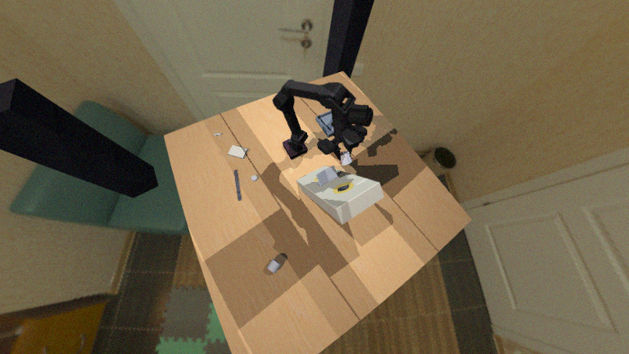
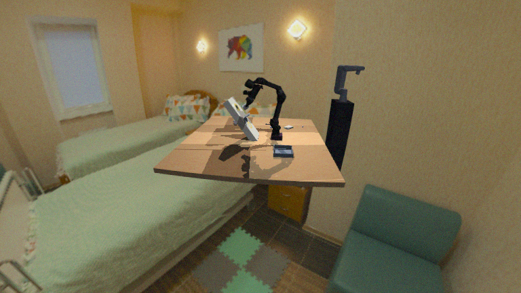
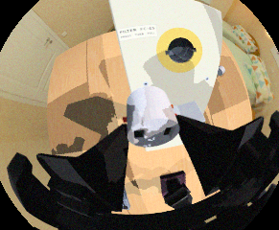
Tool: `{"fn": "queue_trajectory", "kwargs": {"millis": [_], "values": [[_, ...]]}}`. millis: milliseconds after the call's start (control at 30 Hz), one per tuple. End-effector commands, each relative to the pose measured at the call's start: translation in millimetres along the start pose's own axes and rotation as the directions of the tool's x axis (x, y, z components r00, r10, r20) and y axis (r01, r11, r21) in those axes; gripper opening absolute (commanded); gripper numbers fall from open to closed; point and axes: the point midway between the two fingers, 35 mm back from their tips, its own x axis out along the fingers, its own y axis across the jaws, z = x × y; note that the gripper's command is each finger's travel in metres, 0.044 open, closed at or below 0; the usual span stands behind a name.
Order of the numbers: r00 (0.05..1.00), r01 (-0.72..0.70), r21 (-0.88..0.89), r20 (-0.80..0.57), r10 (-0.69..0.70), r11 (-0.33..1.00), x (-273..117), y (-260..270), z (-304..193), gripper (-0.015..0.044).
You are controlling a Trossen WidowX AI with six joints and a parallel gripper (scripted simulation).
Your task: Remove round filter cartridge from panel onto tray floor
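Observation:
The white filter cartridge (image 1: 346, 158) (image 2: 245, 106) (image 3: 151, 112) is out of the service panel (image 1: 364, 201) (image 2: 251, 132) (image 3: 144, 14). Its face with two dark slots points toward the wrist camera. My gripper (image 1: 344, 153) (image 3: 151, 124) is shut on the cartridge, with a black finger at each side, and holds it in the air in front of the tilted panel. The panel's round opening, inside a yellow ring (image 3: 161, 50), is dark and empty. The blue-grey tray (image 2: 283, 155) lies on the table beside the robot base; in the top view the arm partly hides it.
A lilac-grey block (image 1: 327, 175) sits on or against the panel's face. A white card (image 1: 237, 151), a dark strip (image 1: 237, 185), a small white disc (image 1: 254, 177) and a small grey cylinder (image 1: 273, 265) lie on the table. The robot base (image 1: 295, 147) stands near the tray.

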Motion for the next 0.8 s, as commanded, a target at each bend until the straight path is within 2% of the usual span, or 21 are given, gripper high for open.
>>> {"fn": "queue_trajectory", "kwargs": {"millis": [0,133,400,767], "values": [[1.000,0.004,0.004,0.010,-0.004,1.000,0,11,0,0.0000],[1.000,-0.009,-0.015,0.003,0.009,1.000,1,13,-2,0.0000],[0.994,-0.113,-0.192,-0.014,0.113,0.975,2,50,-19,0.0000],[0.967,-0.250,-0.423,-0.061,0.248,0.871,-2,97,-51,0.0000]]}}
